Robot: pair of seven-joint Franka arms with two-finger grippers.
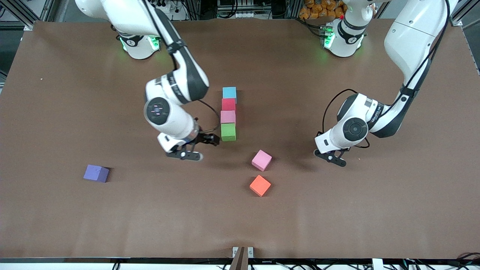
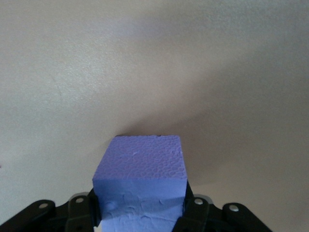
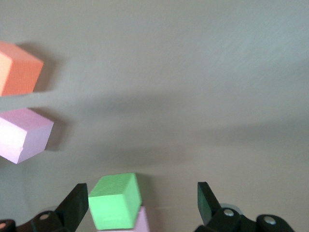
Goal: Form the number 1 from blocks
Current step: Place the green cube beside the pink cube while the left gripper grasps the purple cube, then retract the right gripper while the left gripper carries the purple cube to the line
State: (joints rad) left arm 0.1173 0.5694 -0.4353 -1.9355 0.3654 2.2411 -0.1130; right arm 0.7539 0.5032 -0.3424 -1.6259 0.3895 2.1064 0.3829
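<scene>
At mid-frame the right gripper [image 1: 204,147] stands released beside the green foam cube [image 1: 228,132] ending the column. The left gripper [image 1: 335,159] is closing on a bluish-purple foam cube [image 2: 140,176], presumably next.

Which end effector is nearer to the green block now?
Right. The right end effector is just beside the green block, toward the right arm's end; the left end effector is far off, toward the left arm's end.

Orange block [image 3: 17,68] and loose pink block [image 3: 24,134] cut by right wrist view's edge
</scene>
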